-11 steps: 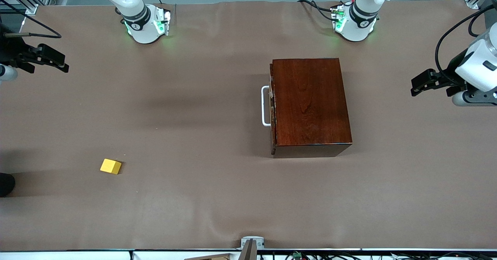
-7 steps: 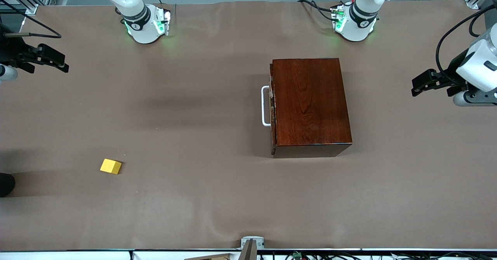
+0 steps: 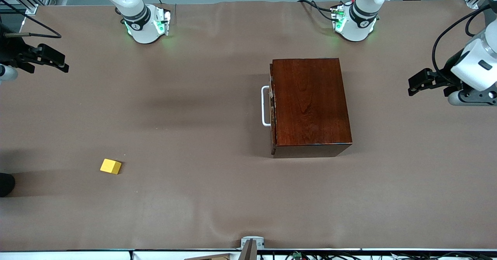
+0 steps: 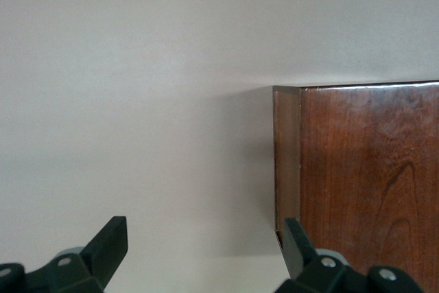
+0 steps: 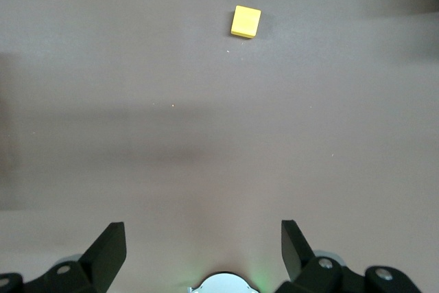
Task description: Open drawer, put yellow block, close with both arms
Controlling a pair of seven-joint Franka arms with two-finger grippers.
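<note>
The reddish-brown wooden box (image 3: 310, 104) stands mid-table toward the left arm's end. Its drawer (image 3: 273, 108) is pushed in, and the white handle (image 3: 265, 106) faces the right arm's end. The yellow block (image 3: 110, 166) lies on the brown cloth, nearer the front camera, toward the right arm's end. My left gripper (image 3: 410, 88) hangs open over the table at the left arm's end, apart from the box. In the left wrist view the left gripper (image 4: 204, 238) is empty, with a corner of the box (image 4: 363, 169) ahead. My right gripper (image 3: 65, 66) waits open at the right arm's end. The right wrist view shows the right gripper (image 5: 204, 238) empty and the block (image 5: 246, 21) far off.
The two green-lit arm bases (image 3: 146, 25) (image 3: 353, 23) stand along the table's edge farthest from the front camera. A small camera mount (image 3: 251, 243) sits at the nearest edge. A dark rounded object (image 3: 6, 184) shows at the right arm's end.
My left gripper has edged slightly toward the wooden box. The right arm, the box and the yellow block have stayed put.
</note>
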